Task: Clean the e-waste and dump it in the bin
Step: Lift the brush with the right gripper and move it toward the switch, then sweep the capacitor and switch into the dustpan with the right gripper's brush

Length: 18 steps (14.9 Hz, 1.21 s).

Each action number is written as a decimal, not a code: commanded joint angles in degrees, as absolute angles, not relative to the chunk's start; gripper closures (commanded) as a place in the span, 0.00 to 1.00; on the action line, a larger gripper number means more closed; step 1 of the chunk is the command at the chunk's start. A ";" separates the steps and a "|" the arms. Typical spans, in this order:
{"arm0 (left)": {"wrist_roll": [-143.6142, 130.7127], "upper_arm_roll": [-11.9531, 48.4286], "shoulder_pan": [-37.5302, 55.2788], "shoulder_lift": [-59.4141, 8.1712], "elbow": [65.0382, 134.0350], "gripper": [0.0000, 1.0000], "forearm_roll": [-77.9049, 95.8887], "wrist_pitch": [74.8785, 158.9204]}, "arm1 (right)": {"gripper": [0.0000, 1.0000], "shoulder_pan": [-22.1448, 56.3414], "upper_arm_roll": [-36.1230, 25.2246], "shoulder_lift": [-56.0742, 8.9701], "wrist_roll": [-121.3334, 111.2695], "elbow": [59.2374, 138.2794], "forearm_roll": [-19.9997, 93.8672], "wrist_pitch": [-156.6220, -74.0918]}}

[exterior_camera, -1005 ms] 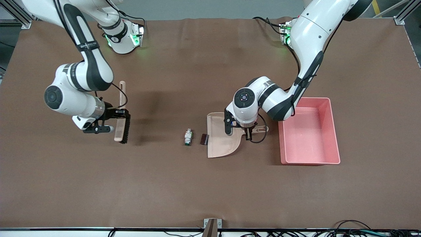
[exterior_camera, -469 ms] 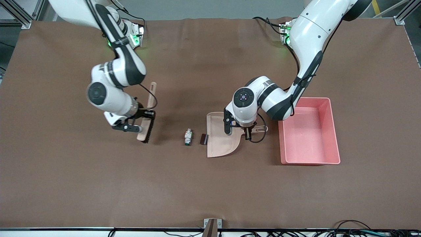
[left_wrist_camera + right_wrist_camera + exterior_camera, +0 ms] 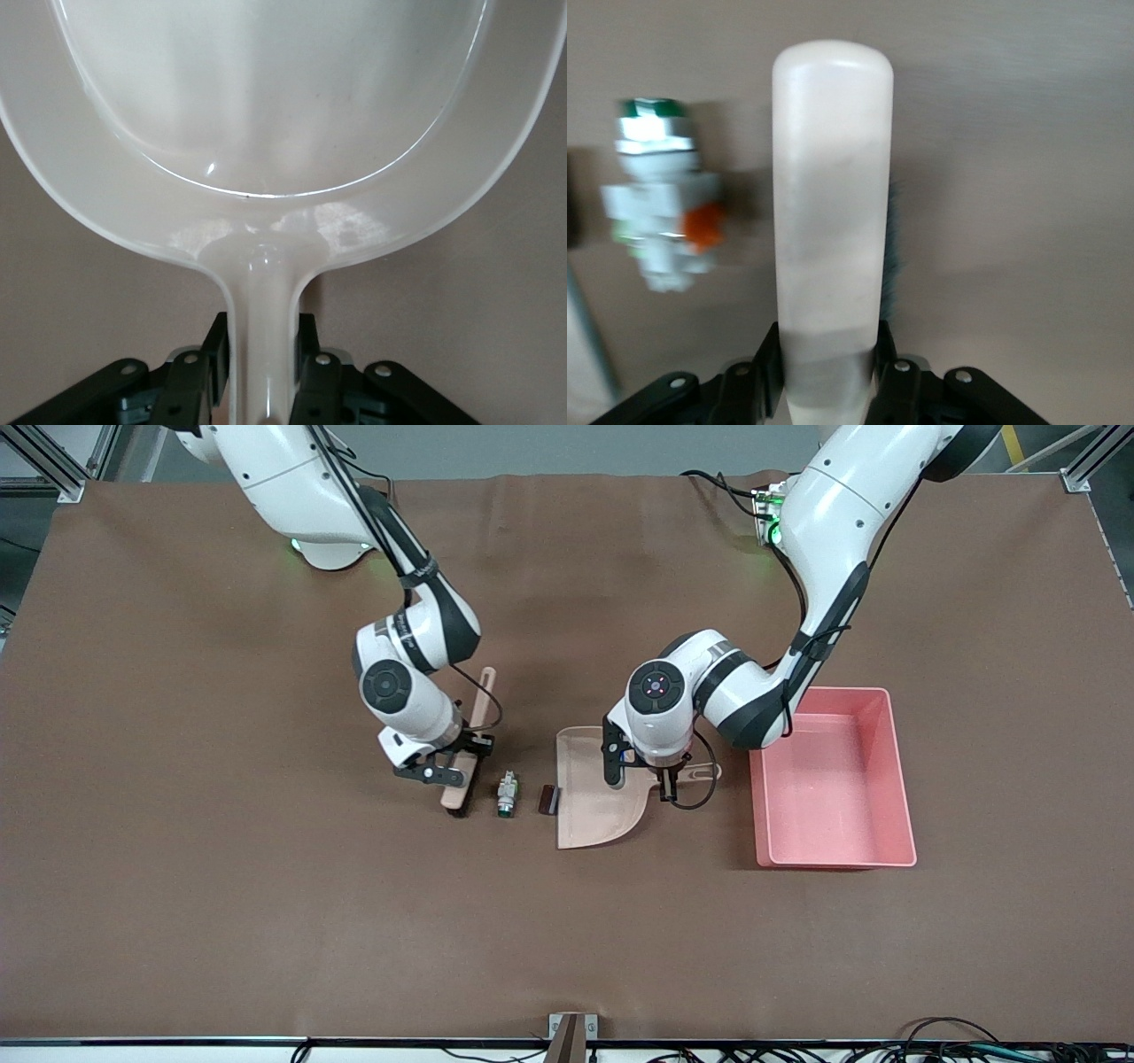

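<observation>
While brush (image 3: 464, 766) is clamped by right gripper (image 3: 449, 769) just beside white part (image 3: 506, 794), dustpan (image 3: 592, 802) handle is gripped by left gripper (image 3: 644, 775); dark block (image 3: 549, 800) at pan lip, bin (image 3: 896, 779) adjacent.

My front camera looks down across the desk (image 3: 266, 921); wrist cameras sit close over the dustpan (image 3: 283, 133) and brush (image 3: 833, 221), both visible from the front.

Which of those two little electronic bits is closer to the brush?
The white-grey part with the green end: it lies right beside the brush, while the dark maroon block sits against the dustpan's open edge.
</observation>
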<state>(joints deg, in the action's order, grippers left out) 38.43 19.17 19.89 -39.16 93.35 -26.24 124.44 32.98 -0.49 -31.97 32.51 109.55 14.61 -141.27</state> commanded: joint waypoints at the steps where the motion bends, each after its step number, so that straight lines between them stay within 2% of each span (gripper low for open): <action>1: 38.76 19.25 20.48 -39.64 92.46 0.72 -27.51 124.10 | 1.00 34.45 -1.05 -36.29 34.62 104.25 15.38 -140.54; 5: 38.67 19.25 20.48 -39.64 92.46 0.72 -27.51 124.10 | 1.00 36.21 -1.05 -37.26 36.82 101.96 15.12 -140.28; 9: 38.67 19.25 20.48 -39.55 92.37 0.72 -27.51 124.10 | 1.00 38.14 -1.23 -38.84 37.00 97.04 13.80 -134.04; 18: 38.67 19.16 20.57 -39.64 92.46 0.72 -27.60 124.10 | 1.00 40.34 -1.14 -40.69 37.97 93.87 13.80 -133.86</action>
<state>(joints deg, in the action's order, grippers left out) 38.43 19.17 20.15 -39.16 93.35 -26.26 124.44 39.38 -0.76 -39.43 36.12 96.00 14.41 -134.31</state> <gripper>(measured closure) 0.665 0.573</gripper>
